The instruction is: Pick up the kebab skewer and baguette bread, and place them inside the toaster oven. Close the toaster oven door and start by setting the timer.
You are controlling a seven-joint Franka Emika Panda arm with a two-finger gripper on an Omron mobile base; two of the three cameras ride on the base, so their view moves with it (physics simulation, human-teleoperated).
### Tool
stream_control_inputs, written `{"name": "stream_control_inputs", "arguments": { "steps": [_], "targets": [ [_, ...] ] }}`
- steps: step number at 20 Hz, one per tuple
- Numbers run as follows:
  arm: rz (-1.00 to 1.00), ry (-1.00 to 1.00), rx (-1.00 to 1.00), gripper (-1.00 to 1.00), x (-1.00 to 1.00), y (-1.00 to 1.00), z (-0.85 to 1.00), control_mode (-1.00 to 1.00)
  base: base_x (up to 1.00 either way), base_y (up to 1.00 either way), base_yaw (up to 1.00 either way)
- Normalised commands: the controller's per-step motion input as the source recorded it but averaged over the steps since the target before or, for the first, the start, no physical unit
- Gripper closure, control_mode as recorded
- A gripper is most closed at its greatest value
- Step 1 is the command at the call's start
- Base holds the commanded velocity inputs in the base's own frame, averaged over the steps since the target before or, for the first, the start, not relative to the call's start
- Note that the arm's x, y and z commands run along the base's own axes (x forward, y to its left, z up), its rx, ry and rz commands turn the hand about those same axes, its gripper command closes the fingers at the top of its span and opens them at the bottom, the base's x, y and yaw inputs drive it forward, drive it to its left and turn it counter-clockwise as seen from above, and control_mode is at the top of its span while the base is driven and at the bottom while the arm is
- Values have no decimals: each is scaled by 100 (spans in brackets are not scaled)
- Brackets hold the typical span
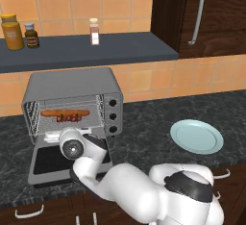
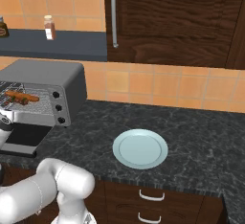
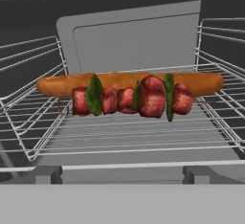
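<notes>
Ahead of end effector [image 3: 122, 170], kebab skewer [image 3: 131, 98]

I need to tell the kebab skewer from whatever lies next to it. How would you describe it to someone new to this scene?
Find the grey toaster oven on the dark counter, its door dropped open. On its wire rack lie two things side by side. The kebab skewer is the nearer, shorter one, lumpy red meat chunks with green pieces, unlike the long smooth orange-brown baguette bread behind it.
</notes>
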Motion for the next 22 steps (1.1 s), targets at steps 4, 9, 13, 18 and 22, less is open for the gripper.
{"name": "stream_control_inputs", "arguments": {
  "steps": [4, 9, 13, 18, 22],
  "targets": [
    [0, 0, 0, -100, 20, 0, 0, -100, 0, 0, 0],
    [0, 0, 0, -100, 25, 0, 0, -100, 0, 0, 0],
    [0, 0, 0, -100, 23, 0, 0, -100, 0, 0, 0],
    [0, 0, 0, -100, 25, 1, 1, -100, 0, 0, 0],
    [0, 0, 0, -100, 19, 1, 0, -100, 0, 0, 0]
  ]
}}
